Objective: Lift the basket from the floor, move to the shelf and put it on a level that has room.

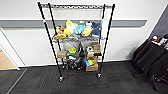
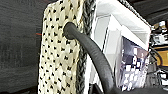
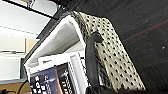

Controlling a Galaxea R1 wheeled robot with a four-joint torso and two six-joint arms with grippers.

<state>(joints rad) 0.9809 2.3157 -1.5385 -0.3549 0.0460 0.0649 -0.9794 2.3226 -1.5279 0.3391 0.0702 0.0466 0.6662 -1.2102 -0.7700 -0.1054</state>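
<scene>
I have the basket [image 2: 60, 55] off the carpet floor [image 1: 120, 80]: both wrist views show it hanging close by its dark loop handles [image 3: 91, 60], carpet beneath. I can't tell how either tool grips. The wire shelf [image 1: 75, 40] stands ahead, its top level [image 1: 75, 6] bare. Placing remains.

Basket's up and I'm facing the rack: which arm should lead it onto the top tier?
Neither clearly: left and right wrist views each show a loop handle of the basket close up. The shelf stands centred, top level bare.
</scene>
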